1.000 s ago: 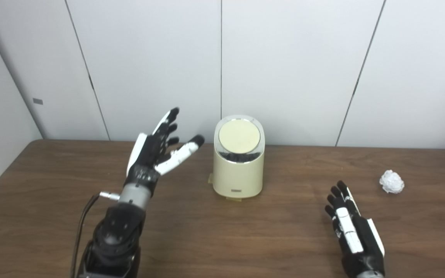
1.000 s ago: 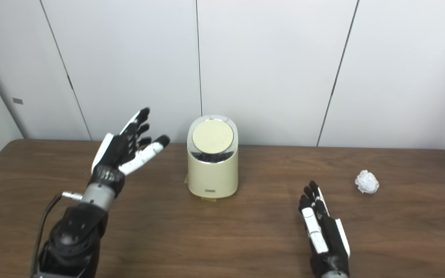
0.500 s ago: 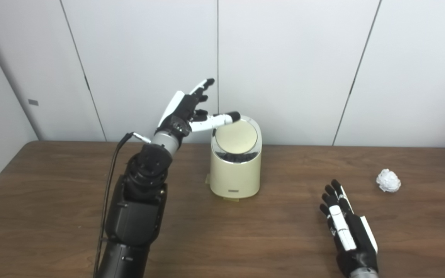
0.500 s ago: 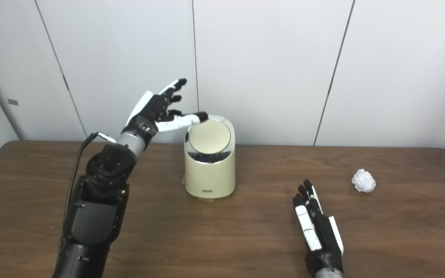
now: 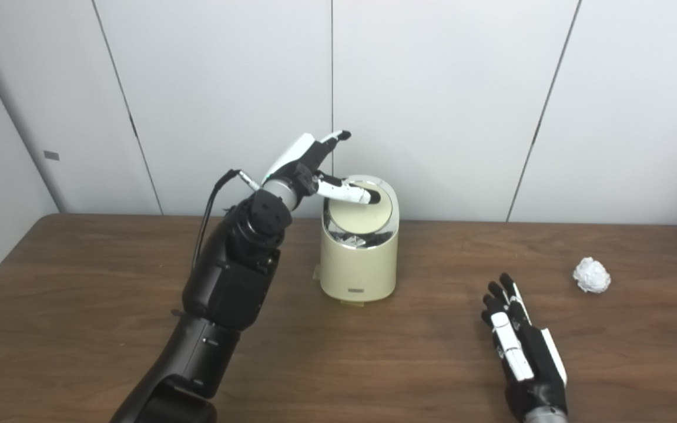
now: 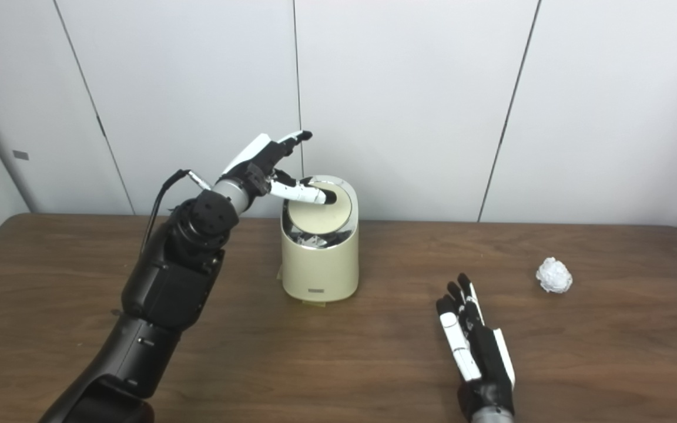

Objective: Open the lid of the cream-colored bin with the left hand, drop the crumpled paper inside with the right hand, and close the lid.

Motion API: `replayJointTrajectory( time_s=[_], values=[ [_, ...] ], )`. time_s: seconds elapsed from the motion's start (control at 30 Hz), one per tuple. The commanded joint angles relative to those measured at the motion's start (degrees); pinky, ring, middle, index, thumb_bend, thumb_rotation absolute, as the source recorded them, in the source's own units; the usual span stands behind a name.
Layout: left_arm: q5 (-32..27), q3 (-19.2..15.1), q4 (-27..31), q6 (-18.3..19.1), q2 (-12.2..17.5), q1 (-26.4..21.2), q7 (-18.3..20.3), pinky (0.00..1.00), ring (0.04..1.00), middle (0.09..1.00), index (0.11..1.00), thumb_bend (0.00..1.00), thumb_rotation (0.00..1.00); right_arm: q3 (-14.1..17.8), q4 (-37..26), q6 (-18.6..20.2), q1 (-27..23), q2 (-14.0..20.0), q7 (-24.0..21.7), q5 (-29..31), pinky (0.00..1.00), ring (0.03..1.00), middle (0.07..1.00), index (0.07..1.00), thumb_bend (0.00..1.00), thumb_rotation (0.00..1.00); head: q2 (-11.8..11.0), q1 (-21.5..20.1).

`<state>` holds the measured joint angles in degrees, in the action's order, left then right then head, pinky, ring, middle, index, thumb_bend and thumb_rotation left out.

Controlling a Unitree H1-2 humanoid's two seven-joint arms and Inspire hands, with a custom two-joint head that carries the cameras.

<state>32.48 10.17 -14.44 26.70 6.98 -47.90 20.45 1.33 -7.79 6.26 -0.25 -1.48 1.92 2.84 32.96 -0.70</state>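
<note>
1. A cream-colored bin [image 5: 359, 258] is seen standing upright on the brown worktop [image 5: 80, 329], near its far edge and close to the white panelled wall [image 5: 444, 88].
2. The bin's round lid [image 5: 355, 212] is set in a shiny rim and is tilted toward the cameras; a dark gap with pale reflections is shown at its lower edge.
3. The left hand [image 5: 309, 167] is held raised at the upper left of the bin, with the arm stretched up from the lower left.
4. Its fingers [image 5: 329, 141] are spread and pointed up and away, and nothing is gripped; the thumb [image 5: 350, 192] is laid across the upper part of the lid, with its dark tip on the lid surface.
5. The right hand [image 6: 476, 352] is held above the worktop, right of the bin and well apart from it, with its fingers extended, slightly apart and empty.
6. The crumpled paper [image 6: 555, 275] is seen lying on the worktop farther right, apart from the right hand and untouched.
</note>
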Motion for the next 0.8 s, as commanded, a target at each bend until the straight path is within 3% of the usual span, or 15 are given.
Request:
replayJointTrajectory(
  time_s=[0.0, 0.2, 0.47, 0.67, 0.77],
  values=[
    [1.81, 1.57, -0.55, 0.02, 1.46, -4.75, -1.4, 0.79, 0.998, 1.0, 1.0, 0.92, 0.21, -0.19, -1.82, -1.82, -1.5, 0.03, 0.09, -0.83, 0.95, 0.956, 0.966, 1.0, 0.48, 0.76, 0.2, -0.06],
    [3.01, 4.49, -1.5, 0.15, 3.17, -6.68, -1.15, 0.78, 1.0, 1.0, 1.0, 0.9, 0.19, -0.15, -1.57, -1.96, -1.52, -0.21, 0.09, -0.92, 0.94, 0.954, 0.965, 1.0, 0.48, 0.78, 0.17, -0.13],
    [8.53, 11.67, -4.46, -1.82, 6.17, -9.84, -2.07, 0.77, 0.951, 0.999, 1.0, 0.9, 0.13, -0.05, -1.5, -2.34, -1.58, -0.53, -0.01, -0.71, 0.94, 0.96, 0.969, 1.0, 0.47, 0.78, -0.49, -0.01],
    [11.94, 15.01, -5.02, -4.74, 7.51, -10.11, -3.91, 0.9, 0.97, 0.995, 0.987, 0.88, 0.09, 0.18, -1.15, -2.73, -1.35, -0.53, 0.12, -0.87, 0.95, 0.955, 0.966, 0.997, 0.48, 0.78, -0.23, -0.17],
    [13.31, 16.35, -4.92, -5.93, 8.13, -10.26, -3.76, 0.89, 0.962, 0.981, 0.968, 0.89, 0.09, 0.46, -1.73, -2.16, -1.39, -0.89, 0.26, -0.33, 0.95, 0.953, 0.963, 0.994, 0.49, 0.76, 0.34, -0.09]
  ],
)
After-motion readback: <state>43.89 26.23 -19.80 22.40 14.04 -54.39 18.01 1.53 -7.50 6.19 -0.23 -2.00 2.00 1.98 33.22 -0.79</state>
